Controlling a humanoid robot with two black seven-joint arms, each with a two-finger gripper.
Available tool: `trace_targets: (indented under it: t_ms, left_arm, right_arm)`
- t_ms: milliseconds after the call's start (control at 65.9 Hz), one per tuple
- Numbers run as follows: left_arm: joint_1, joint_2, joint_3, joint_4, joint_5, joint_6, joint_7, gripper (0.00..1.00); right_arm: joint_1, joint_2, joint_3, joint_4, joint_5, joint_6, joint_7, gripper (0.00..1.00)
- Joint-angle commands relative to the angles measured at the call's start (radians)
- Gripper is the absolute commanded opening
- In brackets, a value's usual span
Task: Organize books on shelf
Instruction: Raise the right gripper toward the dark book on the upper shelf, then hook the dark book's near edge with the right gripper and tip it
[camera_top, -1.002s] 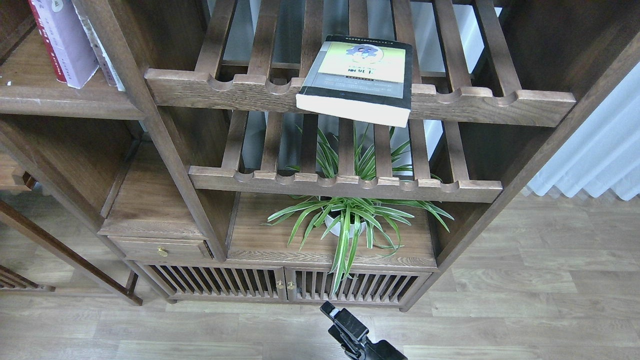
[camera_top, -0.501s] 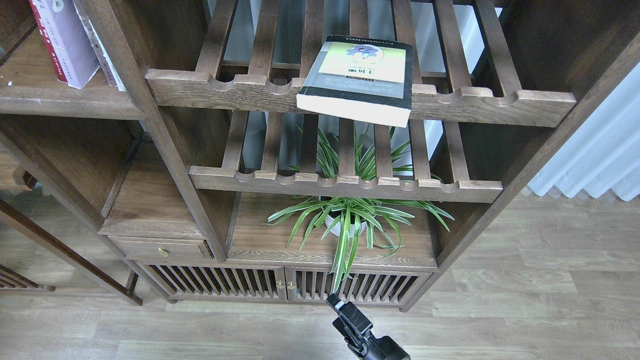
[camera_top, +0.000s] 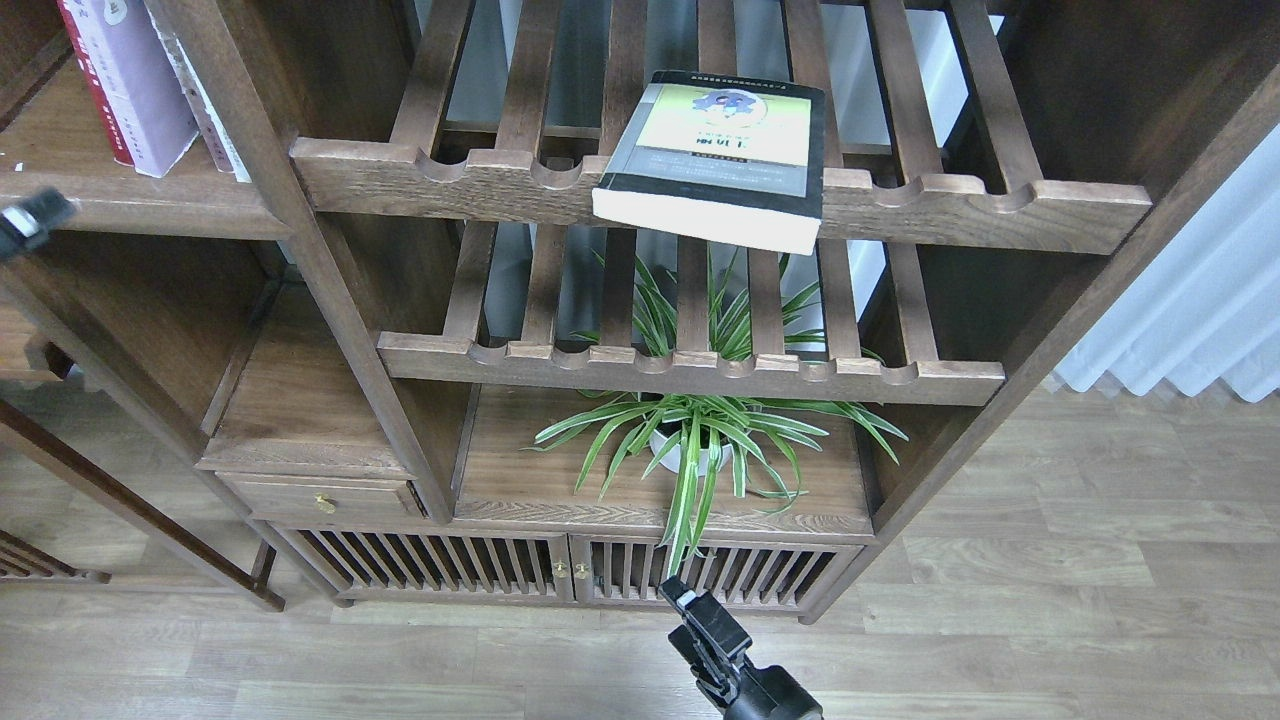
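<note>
Three books already stand on our target shelf (camera_top: 150, 205) at upper left: the red book (camera_top: 88, 75), the lavender book (camera_top: 135, 85) beside it and a pale one next to the post, all leaning a little, spines toward us. More volumes may sit behind the upright post; we cannot tell.

One book is left, by our reckoning. The yellow book (camera_top: 715, 155) lies flat, cover up, on the upper slatted rack (camera_top: 700, 195), its page edge overhanging the notched front rail, out of place and well apart from the shelf.

Right end effector (camera_top: 700, 612) sits low at bottom centre, in front of the cabinet doors (camera_top: 570, 570), far below the yellow book and empty. It shows dark and end-on; we cannot tell how wide its fingers stand.

Left end effector (camera_top: 30, 222) only just enters at the left edge, close under the shelf's front edge. Too little shows to judge its opening. It holds nothing we can see.

A spider plant (camera_top: 690, 440) stands on the lower surface, directly under the racks.
</note>
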Motion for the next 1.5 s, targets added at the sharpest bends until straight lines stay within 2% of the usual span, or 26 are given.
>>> trace_targets:
  t_ms: [0, 76, 167, 486, 713, 926, 1487]
  left_arm:
    - [0.007, -0.059, 0.010, 0.021, 0.013, 0.000, 0.008, 0.81]
    - [0.018, -0.084, 0.012, 0.027, 0.019, 0.000, 0.008, 0.81]
    - [0.063, -0.117, 0.012, 0.059, 0.021, 0.000, 0.008, 0.82]
    - [0.084, -0.130, 0.020, 0.171, 0.021, 0.000, 0.008, 0.88]
    - [0.087, -0.131, 0.033, 0.188, 0.022, 0.000, 0.008, 0.89]
    - [0.087, -0.151, 0.055, 0.294, 0.022, 0.000, 0.009, 0.91]
    - [0.084, -0.151, 0.047, 0.299, 0.021, 0.000, 0.006, 0.94]
  right_arm:
    - [0.040, 0.000, 0.004, 0.021, 0.000, 0.000, 0.001, 0.99]
    - [0.045, 0.000, 0.019, 0.085, 0.006, 0.000, 0.009, 0.99]
    - [0.040, 0.000, 0.055, 0.219, 0.013, 0.000, 0.039, 0.99]
    - [0.047, 0.000, 0.105, 0.429, -0.023, 0.000, 0.035, 0.99]
    - [0.060, 0.000, 0.150, 0.492, -0.113, 0.000, 0.033, 0.99]
    - [0.139, 0.000, 0.179, 0.547, -0.199, 0.000, 0.036, 0.97]
    - [0.271, 0.000, 0.282, 0.570, -0.205, 0.000, 0.035, 0.97]
